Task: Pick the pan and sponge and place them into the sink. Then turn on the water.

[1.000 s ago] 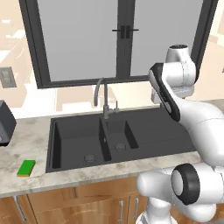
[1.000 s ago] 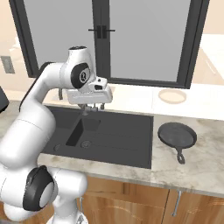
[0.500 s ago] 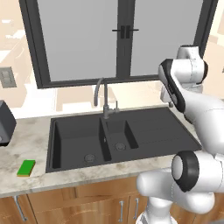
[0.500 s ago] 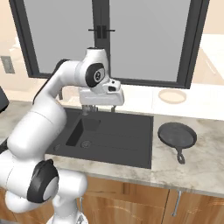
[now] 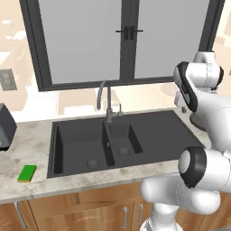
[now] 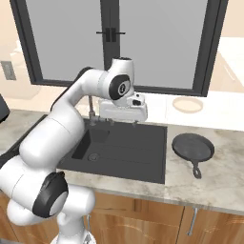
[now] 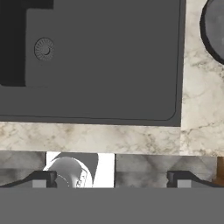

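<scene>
While our gripper (image 6: 123, 123) hangs spread wide and empty above the sink (image 6: 143, 159), we see the pan (image 6: 192, 147) resting on the counter (image 6: 224, 178) beside it.

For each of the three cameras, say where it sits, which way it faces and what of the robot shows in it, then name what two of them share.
Left base view: behind the arm's left, looking forward and down at the matte black double-basin sink and small green sponge; white arm at right.
Right base view: behind its right, over the sink toward the round dark grey pan; arm and open pincer at centre.
Hand view: looking down at the sink's flat drainboard; dark fingertips at bottom.
Right base and hand views share the pan.
</scene>
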### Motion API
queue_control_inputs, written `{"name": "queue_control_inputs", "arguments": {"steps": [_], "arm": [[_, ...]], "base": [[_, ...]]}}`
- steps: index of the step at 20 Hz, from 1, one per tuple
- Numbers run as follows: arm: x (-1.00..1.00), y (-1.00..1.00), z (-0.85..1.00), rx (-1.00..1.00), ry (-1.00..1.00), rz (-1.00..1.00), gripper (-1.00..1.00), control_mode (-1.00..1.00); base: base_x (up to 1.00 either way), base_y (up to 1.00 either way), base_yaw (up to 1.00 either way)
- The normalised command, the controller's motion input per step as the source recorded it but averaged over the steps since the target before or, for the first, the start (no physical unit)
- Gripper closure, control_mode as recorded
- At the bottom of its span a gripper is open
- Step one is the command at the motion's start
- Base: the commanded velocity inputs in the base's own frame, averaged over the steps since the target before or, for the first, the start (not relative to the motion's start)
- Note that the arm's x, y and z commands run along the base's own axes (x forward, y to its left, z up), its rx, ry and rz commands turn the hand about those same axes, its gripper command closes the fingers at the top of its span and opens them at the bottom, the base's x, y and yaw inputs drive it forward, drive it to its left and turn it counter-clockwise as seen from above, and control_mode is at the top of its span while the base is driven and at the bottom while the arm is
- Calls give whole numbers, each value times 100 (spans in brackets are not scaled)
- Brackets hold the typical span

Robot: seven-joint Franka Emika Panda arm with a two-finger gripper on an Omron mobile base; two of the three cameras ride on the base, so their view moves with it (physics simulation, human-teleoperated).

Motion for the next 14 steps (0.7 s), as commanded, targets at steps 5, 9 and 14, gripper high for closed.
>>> {"name": "queue_control_inputs", "arguments": {"steps": [5,9,14], "arm": [[0,-35,-11,2,8,-1,-100,-100],[1,-31,-12,1,13,-2,-100,-100],[3,-30,-14,1,14,-2,-100,-100]], "base": [[0,0,0],[0,0,0],[0,0,0]]}}
